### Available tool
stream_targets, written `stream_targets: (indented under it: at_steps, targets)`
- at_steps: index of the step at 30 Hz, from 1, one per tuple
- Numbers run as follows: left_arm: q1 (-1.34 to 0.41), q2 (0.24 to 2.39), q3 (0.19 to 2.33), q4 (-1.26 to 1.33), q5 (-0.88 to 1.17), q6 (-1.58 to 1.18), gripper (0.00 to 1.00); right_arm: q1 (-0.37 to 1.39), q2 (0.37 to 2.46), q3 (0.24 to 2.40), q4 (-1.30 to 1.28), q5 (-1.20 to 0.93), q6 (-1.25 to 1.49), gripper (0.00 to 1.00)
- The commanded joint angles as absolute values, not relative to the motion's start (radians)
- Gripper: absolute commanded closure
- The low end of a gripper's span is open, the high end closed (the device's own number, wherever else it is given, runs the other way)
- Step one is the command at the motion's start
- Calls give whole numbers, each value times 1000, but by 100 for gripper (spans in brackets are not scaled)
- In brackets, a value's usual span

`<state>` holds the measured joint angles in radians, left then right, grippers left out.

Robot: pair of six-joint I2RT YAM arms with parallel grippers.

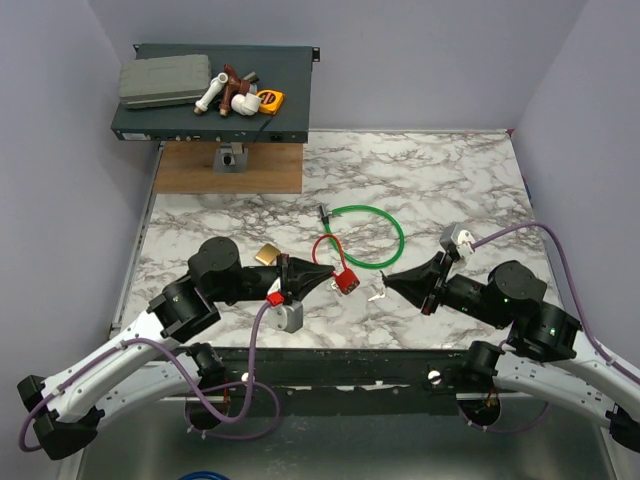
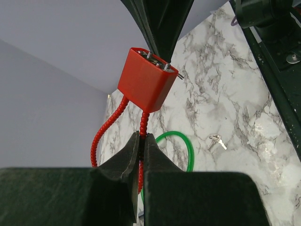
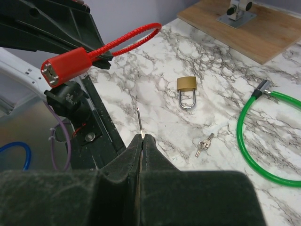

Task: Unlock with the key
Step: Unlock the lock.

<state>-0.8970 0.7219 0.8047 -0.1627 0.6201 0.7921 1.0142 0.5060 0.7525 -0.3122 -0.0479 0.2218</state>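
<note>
- Marble-patterned table top (image 1: 450, 180), white veined with grey.
- Far left: wooden board (image 1: 190, 170), lying flat.
- Middle: green cable loop (image 1: 365, 207), with a dark metal end at its far-left side.
- Left of the loop: brass padlock (image 1: 267, 254), lying flat, silver shackle.
- Just near of the loop, not touching it: small bunch of keys (image 1: 378, 295).

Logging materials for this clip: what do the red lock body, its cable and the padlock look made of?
Red lock body: probably smooth plastic; even colour, rounded edges. Cable: ribbed red coating, likely plastic; core unseen. Padlock: brass-look metal, shiny silvery shackle.
</note>
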Motion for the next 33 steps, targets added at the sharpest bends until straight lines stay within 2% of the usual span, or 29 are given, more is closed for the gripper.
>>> stream_targets:
  at_steps: [1, 33]
  targets:
    - [-919, 704, 843, -128, 639, 786, 100, 1011, 512, 788, -326, -87, 201, 99]
    - [-1013, 608, 855, -196, 656, 949, 100, 1011, 626, 887, -307, -91, 142, 99]
